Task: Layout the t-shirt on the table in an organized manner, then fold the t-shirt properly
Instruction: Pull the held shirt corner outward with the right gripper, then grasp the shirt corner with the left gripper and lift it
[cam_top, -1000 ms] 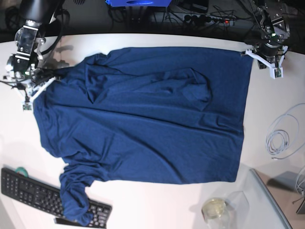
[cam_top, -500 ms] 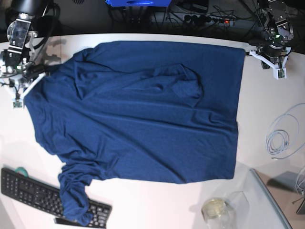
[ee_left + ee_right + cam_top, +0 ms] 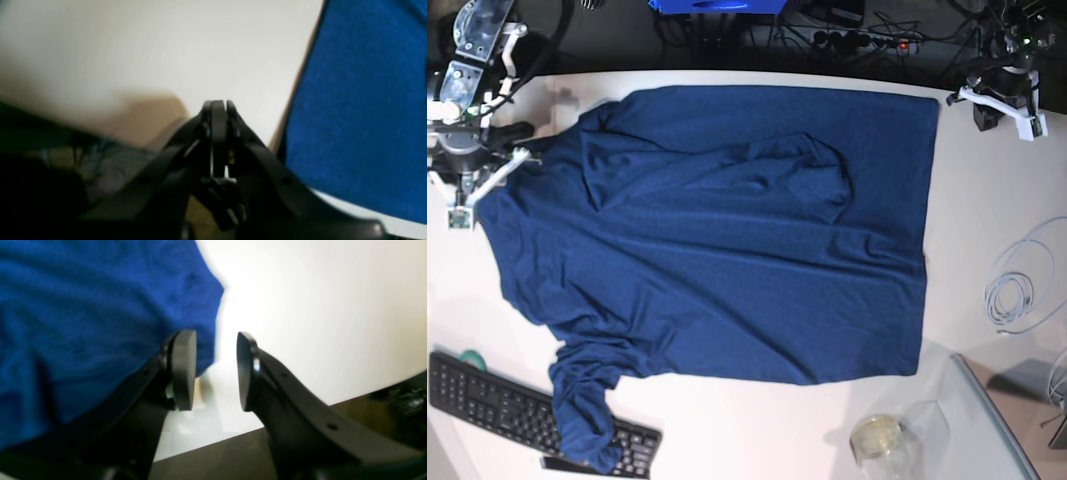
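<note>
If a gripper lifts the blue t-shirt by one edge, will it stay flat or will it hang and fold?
The t-shirt is probably floppy: it lies in wrinkles, with a loose fold bunched near its middle, so a lifted edge would likely sag. One sleeve drapes over the keyboard and follows its shape, suggesting thin, light cloth. On the smooth white table it may slide easily.

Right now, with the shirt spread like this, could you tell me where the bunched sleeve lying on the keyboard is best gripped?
Grip the bunched sleeve of the t-shirt at its lower tip, where it drapes over the keyboard. Come from above with the right tool, open and nearest. The folds there stand proud, giving the pads cloth to pinch; then it probably wants drawing outward to flatten it.
</note>
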Robot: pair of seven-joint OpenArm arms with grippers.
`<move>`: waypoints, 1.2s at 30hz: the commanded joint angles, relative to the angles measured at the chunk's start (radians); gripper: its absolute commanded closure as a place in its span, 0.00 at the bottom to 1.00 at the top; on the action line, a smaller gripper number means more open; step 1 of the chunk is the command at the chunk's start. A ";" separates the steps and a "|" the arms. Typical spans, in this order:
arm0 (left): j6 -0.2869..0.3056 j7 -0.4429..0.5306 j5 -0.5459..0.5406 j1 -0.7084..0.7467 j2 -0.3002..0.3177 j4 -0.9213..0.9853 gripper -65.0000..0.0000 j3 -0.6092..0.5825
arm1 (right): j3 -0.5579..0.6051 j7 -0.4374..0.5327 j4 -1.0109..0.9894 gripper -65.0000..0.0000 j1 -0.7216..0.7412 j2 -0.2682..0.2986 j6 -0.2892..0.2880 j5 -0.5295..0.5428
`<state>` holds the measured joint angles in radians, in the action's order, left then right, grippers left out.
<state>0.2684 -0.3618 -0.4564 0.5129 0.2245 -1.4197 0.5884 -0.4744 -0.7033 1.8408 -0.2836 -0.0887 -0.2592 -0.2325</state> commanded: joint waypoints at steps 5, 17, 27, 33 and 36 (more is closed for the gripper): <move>0.009 0.019 -0.028 0.005 -0.010 -0.016 0.81 0.005 | 0.004 0.026 0.018 0.71 0.008 -0.033 0.004 -0.001; 0.157 0.017 -0.023 -0.007 -0.006 -0.016 0.77 0.005 | 0.055 0.018 0.053 0.72 -0.165 -0.038 0.004 0.480; 0.157 0.017 -0.023 -0.030 0.014 -0.014 0.77 0.005 | 0.073 -0.123 0.049 1.00 -0.159 -0.038 0.004 0.499; 0.157 0.022 -0.023 -0.043 0.014 -0.013 0.77 0.005 | 0.072 -0.128 0.049 1.00 -0.184 -0.038 0.004 0.499; 0.157 0.024 -0.023 -0.044 0.014 -0.013 0.77 0.005 | 0.073 -0.224 0.049 1.00 -0.184 -0.038 0.004 0.499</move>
<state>0.4198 -0.3557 -0.4717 0.4660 0.2245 -1.4193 0.5873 -0.4000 -0.9546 1.8740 -0.4664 -0.1310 -0.2543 0.2584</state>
